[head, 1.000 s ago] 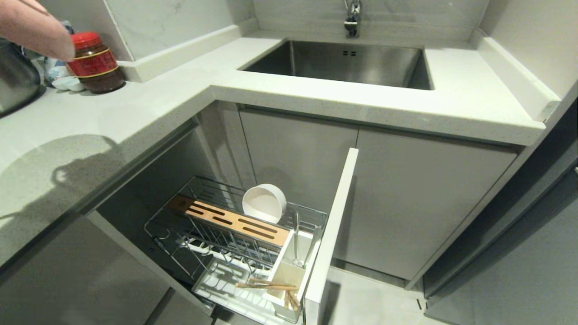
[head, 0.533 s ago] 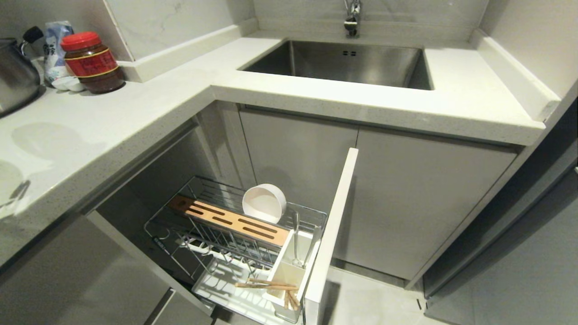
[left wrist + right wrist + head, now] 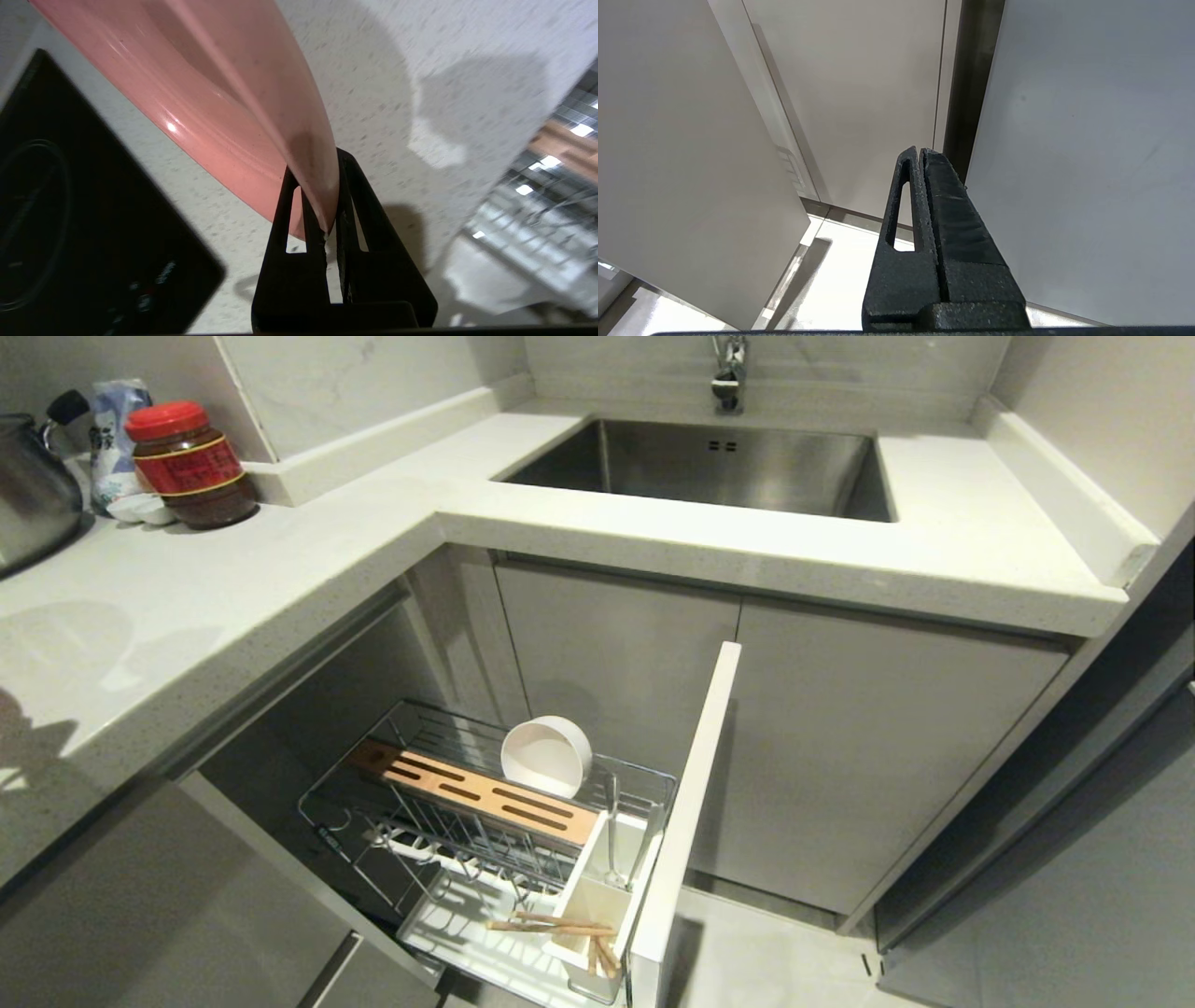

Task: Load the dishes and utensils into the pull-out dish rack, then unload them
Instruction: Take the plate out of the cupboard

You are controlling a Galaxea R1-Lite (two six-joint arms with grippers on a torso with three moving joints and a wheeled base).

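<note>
Pink glazed plate [image 3: 224,107] looks stiff, slick and breakable, so that thin rim pinch feels sketchy. Left gripper [image 3: 322,186] is clenched on its edge, plate fanning out beyond the fingertips, over the counter [image 3: 420,70].

No legible text anywhere. Red and gold label on the red-lidded jar [image 3: 191,465] too small to read; print on the packet [image 3: 110,429] behind it likewise; small markings on the black cooktop [image 3: 93,224] blurred.
</note>
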